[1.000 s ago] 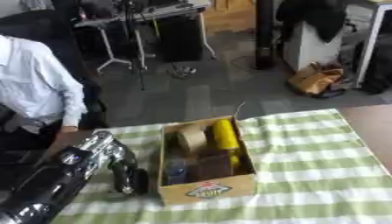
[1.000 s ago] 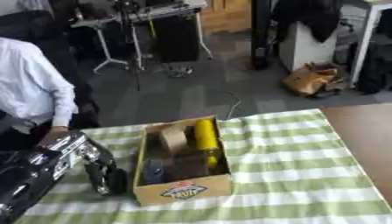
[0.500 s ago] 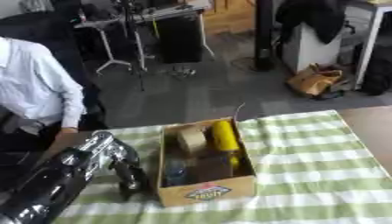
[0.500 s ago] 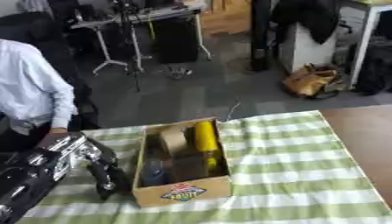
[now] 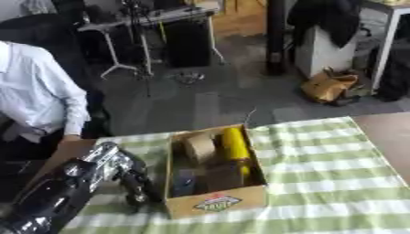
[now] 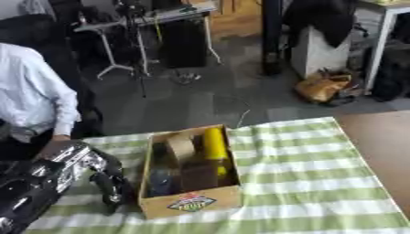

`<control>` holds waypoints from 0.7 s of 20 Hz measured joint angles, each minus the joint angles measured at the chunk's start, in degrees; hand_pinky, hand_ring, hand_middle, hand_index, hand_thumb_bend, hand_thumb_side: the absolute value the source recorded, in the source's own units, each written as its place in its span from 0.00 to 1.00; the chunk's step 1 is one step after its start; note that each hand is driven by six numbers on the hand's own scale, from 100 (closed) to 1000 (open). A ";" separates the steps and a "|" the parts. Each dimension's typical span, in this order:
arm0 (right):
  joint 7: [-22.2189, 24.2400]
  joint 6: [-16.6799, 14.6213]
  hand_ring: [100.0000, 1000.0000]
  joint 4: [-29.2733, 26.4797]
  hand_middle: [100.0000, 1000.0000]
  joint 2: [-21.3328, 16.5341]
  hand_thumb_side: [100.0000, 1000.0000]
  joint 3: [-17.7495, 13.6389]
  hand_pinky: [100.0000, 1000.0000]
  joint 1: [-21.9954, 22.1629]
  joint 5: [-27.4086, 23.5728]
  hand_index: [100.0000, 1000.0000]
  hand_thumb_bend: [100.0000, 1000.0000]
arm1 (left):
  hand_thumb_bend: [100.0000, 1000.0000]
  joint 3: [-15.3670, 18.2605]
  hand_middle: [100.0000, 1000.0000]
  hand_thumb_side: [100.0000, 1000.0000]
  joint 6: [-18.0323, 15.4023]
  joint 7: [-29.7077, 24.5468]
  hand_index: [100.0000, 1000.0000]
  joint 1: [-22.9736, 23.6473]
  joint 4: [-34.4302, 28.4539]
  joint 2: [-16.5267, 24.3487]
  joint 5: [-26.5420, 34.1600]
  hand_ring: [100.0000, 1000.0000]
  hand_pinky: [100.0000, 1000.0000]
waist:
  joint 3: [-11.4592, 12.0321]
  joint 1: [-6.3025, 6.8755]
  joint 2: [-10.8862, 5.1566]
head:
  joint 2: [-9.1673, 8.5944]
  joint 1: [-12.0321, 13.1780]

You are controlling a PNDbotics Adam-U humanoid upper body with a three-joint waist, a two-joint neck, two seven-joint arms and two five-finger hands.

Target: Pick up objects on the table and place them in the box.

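Left eye view. We see a cardboard box [image 5: 214, 204] standing open on a table covered by a green-and-white striped cloth [image 5: 328, 164]. Inside the box we distinguish a yellow cylinder [image 5: 234, 145] lying along its right wall, a tan roll [image 5: 198, 147] at the far left, a dark blue object [image 5: 184, 182] at the near left, and a brown item [image 5: 224, 176] between these. The box's near wall carries a green and red label [image 5: 218, 204]. The left hand [image 5: 134, 183], black with silver joints, enters from the lower left corner and hangs just beside the box's left wall, its fingers pointing downward towards the cloth. We cannot tell whether the fingers are spread or curled, nor whether they touch the box.

Right eye view. We see the same box [image 6: 191, 203] nearer the picture's centre, with the yellow cylinder [image 6: 214, 148] again against the right wall. The left hand [image 6: 110, 187] appears as a dark form close to the box's left wall; the state of its fingers remains unclear here too. The right hand appears in neither view.
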 measured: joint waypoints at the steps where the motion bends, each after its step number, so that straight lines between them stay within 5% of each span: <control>1: 0.00 0.00 1.00 0.00 0.91 0.00 1.00 0.00 0.89 0.00 -0.02 0.89 0.00 | 0.22 0.00 0.33 0.61 0.00 0.00 0.43 0.00 0.09 -0.12 -0.06 0.36 0.26 | 0.01 0.00 -0.01 | 0.00 -0.01; 14: -0.04 0.04 1.00 0.00 0.91 0.01 1.00 0.02 0.89 0.23 -0.03 0.89 0.00 | 0.21 0.05 0.30 0.62 1.82 -2.38 0.42 -0.42 -0.49 -0.23 -1.57 0.33 0.24 | 0.79 0.04 -0.51 | 0.01 -0.27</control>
